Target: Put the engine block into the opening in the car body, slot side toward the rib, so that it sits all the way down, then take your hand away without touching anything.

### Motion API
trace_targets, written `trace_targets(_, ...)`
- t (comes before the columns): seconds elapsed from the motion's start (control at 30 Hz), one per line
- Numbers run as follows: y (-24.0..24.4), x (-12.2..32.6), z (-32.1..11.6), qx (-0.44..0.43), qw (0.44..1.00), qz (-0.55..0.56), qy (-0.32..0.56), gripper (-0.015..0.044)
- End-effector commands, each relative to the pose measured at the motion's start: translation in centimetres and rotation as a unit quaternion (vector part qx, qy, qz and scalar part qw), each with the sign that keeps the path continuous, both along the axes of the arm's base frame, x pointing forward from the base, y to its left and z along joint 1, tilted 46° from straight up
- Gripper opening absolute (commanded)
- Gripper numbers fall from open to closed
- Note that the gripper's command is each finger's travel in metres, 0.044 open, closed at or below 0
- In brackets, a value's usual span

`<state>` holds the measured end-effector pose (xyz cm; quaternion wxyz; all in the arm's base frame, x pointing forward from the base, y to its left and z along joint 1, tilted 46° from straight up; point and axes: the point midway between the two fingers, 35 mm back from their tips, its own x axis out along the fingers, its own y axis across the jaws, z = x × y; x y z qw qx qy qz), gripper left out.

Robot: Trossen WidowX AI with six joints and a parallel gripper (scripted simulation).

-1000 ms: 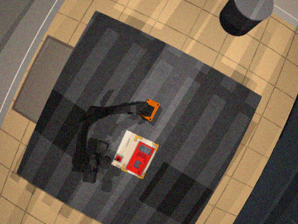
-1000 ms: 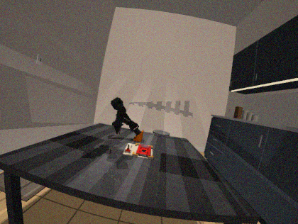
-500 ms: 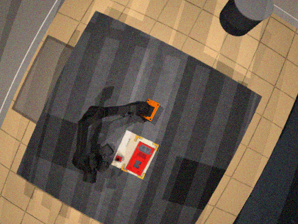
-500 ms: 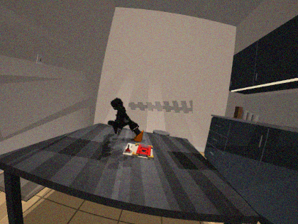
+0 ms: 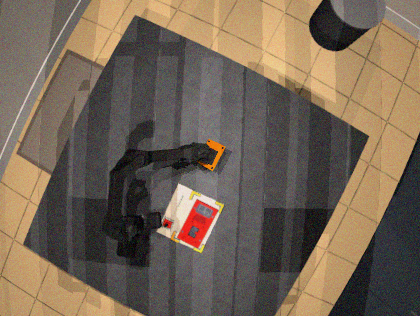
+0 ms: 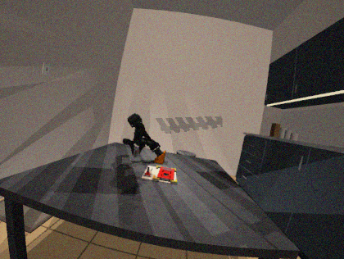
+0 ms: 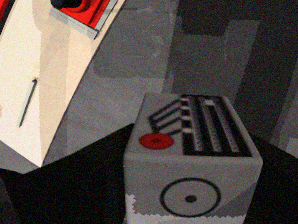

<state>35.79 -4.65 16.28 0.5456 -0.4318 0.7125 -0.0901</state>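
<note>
The grey engine block [image 7: 192, 172] fills the lower middle of the wrist view, with a red disc and dark slots on its top and a circle on its near face. My gripper [image 7: 192, 145] is shut on it, with a black finger on each side. The block is hidden in the top and exterior views. The red car body [image 5: 189, 240] [image 6: 166, 174] lies on a white base plate [image 5: 175, 200] [image 7: 55, 105]; the block and gripper are beside the plate, not over it. The car body's opening is too small to make out for certain.
An orange plate [image 5: 218, 157] [image 6: 160, 157] shows at the arm's base. A small red part with a dark knob [image 5: 167, 223] [image 6: 148, 172] stands on the base plate beside the car body. A thin grey mark [image 7: 27, 104] is near the plate's corner. The plate lies on the dark tabletop [image 5: 210, 105].
</note>
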Motion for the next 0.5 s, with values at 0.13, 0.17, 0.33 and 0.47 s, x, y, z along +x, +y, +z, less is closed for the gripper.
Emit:
trace_targets(0.13,-0.05,0.03,-0.12,-0.003,0.991,-0.091,-0.094,0.0000)
trace_targets(0.17,-0.07,0.03,-0.13,-0.003,0.989,-0.103,-0.106,0.0000)
trace_targets(0.33,-0.14,0.03,-0.20,-0.006,0.972,-0.164,-0.166,0.0000)
trace_targets(0.47,-0.20,0.03,-0.25,-0.008,0.954,-0.211,-0.214,0.0000)
